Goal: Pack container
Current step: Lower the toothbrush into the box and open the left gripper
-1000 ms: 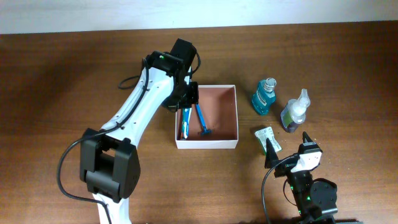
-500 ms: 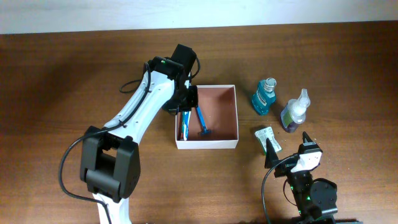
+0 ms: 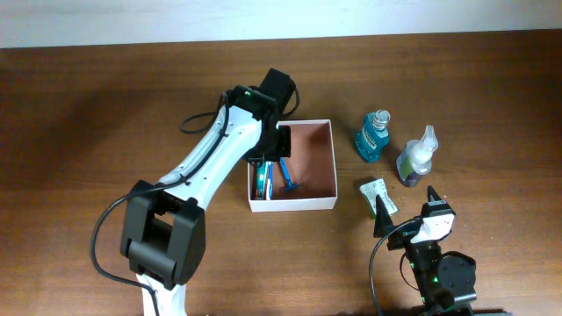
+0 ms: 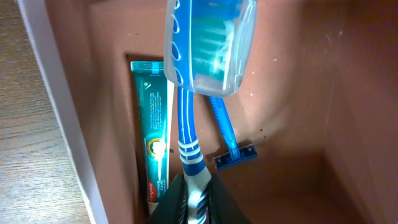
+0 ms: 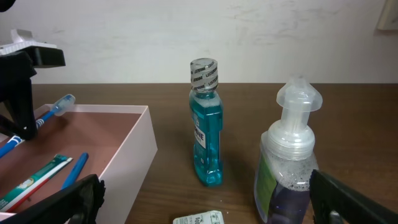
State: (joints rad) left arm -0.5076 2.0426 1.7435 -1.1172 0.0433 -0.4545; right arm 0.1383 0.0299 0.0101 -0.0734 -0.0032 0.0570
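— Two grippers: what is the nearest one doing?
— The right gripper sits at the near edge of the table. Its fingers are spread wide, with nothing between them.
— And just past it?
— A small sachet lies flat, right by the fingertips. Behind that stands a pump bottle of dark liquid. To its left and a little farther off is a blue mouthwash, upright and capped. The two bottles are near each other but apart.
— Where is the container?
— The container sits mid-table, left of the bottles and apart from them, open side up. A toothpaste lies on its reddish floor along the left wall. A blue razor lies just beside it toward the middle, with its head pointing at the near wall.
— And the other arm?
— The left gripper hangs over the far left part of the container, pinching a toothbrush around its middle. The brush is tilted above the toothpaste and razor. Its bristles sit under a clear blue cap. In the right wrist view that capped head is higher than the container's rim.
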